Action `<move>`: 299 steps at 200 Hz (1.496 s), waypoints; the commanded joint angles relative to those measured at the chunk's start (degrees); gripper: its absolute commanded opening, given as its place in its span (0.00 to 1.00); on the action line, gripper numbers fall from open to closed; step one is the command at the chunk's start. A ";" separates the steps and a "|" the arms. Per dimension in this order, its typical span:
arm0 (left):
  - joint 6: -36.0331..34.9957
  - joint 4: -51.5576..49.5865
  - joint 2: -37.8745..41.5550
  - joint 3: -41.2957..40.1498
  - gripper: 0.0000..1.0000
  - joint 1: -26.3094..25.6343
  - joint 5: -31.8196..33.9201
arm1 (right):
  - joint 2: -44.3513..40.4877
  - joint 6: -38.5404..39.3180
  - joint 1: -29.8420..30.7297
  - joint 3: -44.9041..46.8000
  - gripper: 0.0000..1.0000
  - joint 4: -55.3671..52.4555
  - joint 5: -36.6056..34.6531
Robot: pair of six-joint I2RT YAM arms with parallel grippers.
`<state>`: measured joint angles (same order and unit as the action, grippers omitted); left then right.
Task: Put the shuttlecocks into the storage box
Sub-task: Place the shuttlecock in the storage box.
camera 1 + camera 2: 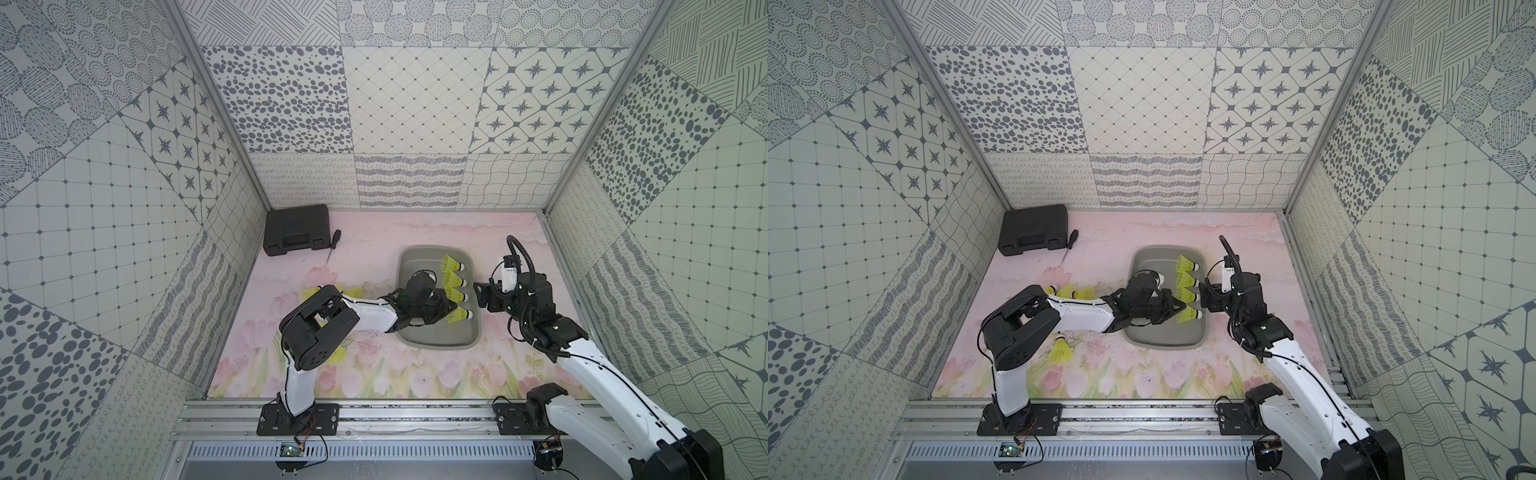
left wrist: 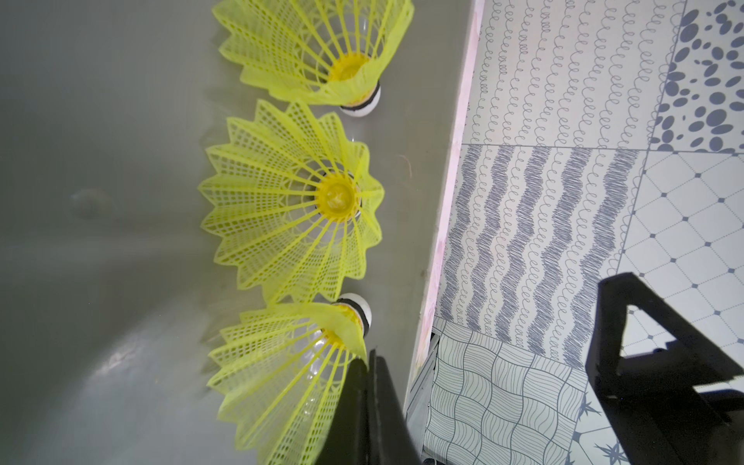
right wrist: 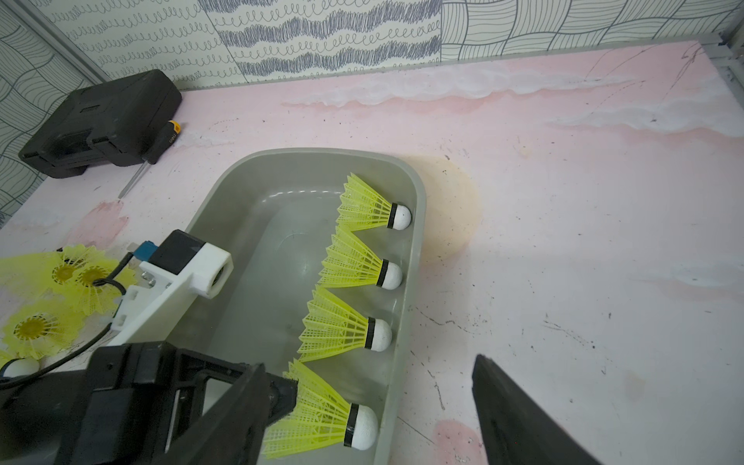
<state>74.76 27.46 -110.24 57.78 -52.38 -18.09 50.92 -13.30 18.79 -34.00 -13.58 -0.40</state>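
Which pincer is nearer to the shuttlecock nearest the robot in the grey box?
Left. The left pincer is shut on the skirt of that shuttlecock; the right pincer hangs open at the box rim, apart.

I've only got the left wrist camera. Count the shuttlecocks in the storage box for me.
Observer: Four shuttlecocks lie in the storage box, in a row along its right wall.
Operator: Now tell me what's left outside.
Observer: Several more lie on the table left of the box; one sits apart, nearer the front.
Operator: Report the right arm.
Observer: The right gripper hovers at the box's right rim, jaws open, empty.
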 commanded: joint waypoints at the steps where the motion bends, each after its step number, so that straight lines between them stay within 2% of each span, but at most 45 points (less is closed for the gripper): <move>1: -2.06 -0.74 -0.33 0.99 0.00 -0.26 1.29 | -0.57 0.29 -0.42 0.42 0.83 1.63 0.58; 71: -2.69 -1.71 -0.94 1.65 0.00 -0.10 1.29 | -0.58 0.28 -0.77 0.60 0.83 1.59 0.91; 125: -2.68 -2.06 -1.46 1.82 0.09 -0.15 1.23 | -0.66 0.11 -0.86 0.69 0.84 1.54 1.03; 184: -2.84 -2.32 -1.30 1.72 0.28 -0.20 1.30 | -0.65 0.03 -0.94 0.78 0.84 1.63 1.17; 222: -3.35 -2.62 -0.64 1.39 0.37 -0.13 1.33 | -0.64 -0.05 -1.03 0.86 0.84 1.54 1.20; 299: -12.73 -12.86 5.88 1.36 0.52 -0.19 7.24 | -0.93 0.00 -1.12 0.95 0.84 1.66 1.33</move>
<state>69.69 20.38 -107.63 58.78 -52.40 -15.22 50.92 -13.30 17.91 -33.80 -13.58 0.60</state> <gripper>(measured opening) 0.503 0.839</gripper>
